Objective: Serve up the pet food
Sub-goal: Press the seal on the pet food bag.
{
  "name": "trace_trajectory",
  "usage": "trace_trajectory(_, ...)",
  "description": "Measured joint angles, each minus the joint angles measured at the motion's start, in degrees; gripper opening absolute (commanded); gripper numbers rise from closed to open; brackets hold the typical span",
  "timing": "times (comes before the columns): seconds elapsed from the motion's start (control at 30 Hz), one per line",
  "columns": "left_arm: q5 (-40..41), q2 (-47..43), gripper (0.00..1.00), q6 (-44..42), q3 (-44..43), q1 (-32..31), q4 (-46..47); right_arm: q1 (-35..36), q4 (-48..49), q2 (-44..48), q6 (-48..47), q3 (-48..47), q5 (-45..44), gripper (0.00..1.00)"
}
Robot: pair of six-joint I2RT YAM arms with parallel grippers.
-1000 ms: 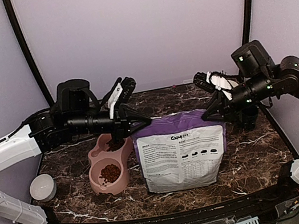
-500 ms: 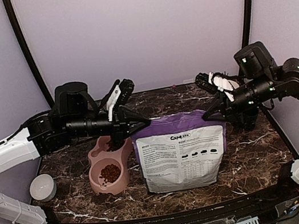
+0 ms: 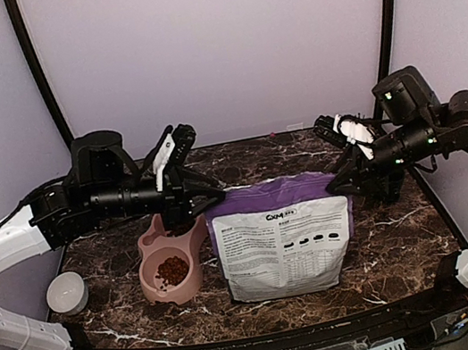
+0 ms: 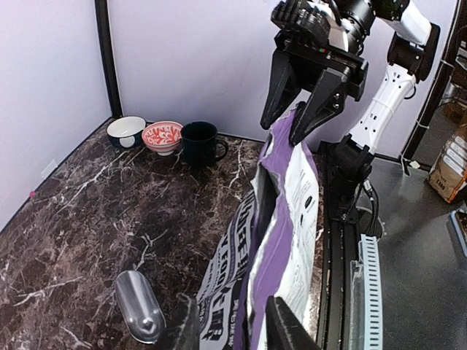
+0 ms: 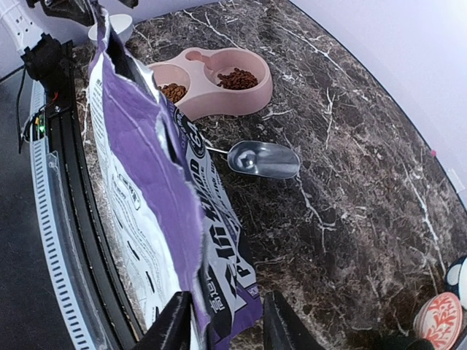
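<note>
Kibble lies in both cups of the pink bowl toward the table's left edge. The left claw and right claw stand narrowly open astride the bag's top corners, gripping nothing. Serving looks done; next, close on the bag's top edge again to press it shut.

Printed at 12 o'clock on the white front panel of the bag: "CxM" in dark letters, then a smaller word too tiny to read. Beneath, blocks of fine print, illegible. In both wrist views, large white lettering on the bag's creased black back, foreshortened, unreadable.
</note>
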State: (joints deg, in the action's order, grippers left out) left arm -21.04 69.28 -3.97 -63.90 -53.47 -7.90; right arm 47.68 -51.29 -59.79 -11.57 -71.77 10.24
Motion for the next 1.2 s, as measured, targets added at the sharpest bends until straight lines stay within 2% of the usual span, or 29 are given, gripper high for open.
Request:
trace_trajectory(0.1,-1.4,1.1,0.40,0.0,-1.1,0.1,-1.0,-0.1,-0.2,-0.1,-0.1,0.0,0.2,0.35)
trace_trajectory(0.23,-5.1,7.4,0.44,-0.4,-7.5,0.1,-3.5,-0.1,-0.1,-0.9,-0.1,0.0,0.7,0.35)
trace_trajectory(0.4,-9.2,14.9,0.42,-1.6,-14.6,0.1,-7.8,-0.1,-0.1,-1.5,-0.2,0.0,1.3,0.34)
trace_trajectory(0.6,-11.5,18.3,0.40,-3.3,-19.9,-0.6,-12.6,-0.1,0.1,-1.5,-0.3,0.0,1.8,0.32)
trace_trajectory(0.67,-11.9,18.7,0.35,-3.6,-20.7,-0.7,-13.5,-0.1,0.1,-1.5,-0.3,0.0,1.9,0.24)
trace_trajectory(0.73,-12.3,19.2,0.24,-4.0,-21.6,-0.8,-14.4,-0.1,0.1,-1.5,-0.4,0.0,2.1,0.16)
trace_trajectory(0.77,-12.3,19.3,0.19,-4.2,-22.0,-0.9,-15.0,-0.1,0.2,-1.5,-0.6,0.0,2.3,0.09)
trace_trajectory(0.83,-12.1,19.4,0.16,-4.3,-22.3,-1.1,-15.5,-0.1,0.2,-1.5,-0.5,0.0,2.5,0.00)
trace_trajectory(0.9,-11.4,19.0,0.13,-4.6,-22.2,-1.3,-15.6,0.0,0.3,-1.4,-0.3,0.0,2.8,0.00)
trace_trajectory(1.0,-9.0,16.5,0.02,-4.0,-18.6,-1.5,-13.6,0.0,0.4,-1.4,-0.3,0.0,3.3,0.00)
trace_trajectory(1.13,-4.3,11.9,0.00,-2.6,-12.9,-2.1,-9.7,0.0,1.2,-1.4,-0.2,0.0,4.1,0.00)
trace_trajectory(1.17,-2.9,10.8,0.00,-2.4,-11.4,-2.5,-8.4,0.1,1.3,-1.4,-0.2,0.0,4.5,0.08)
trace_trajectory(1.2,-1.9,9.9,0.00,-2.0,-10.1,-2.8,-7.2,0.1,1.5,-1.5,-0.2,-0.1,4.8,0.21)
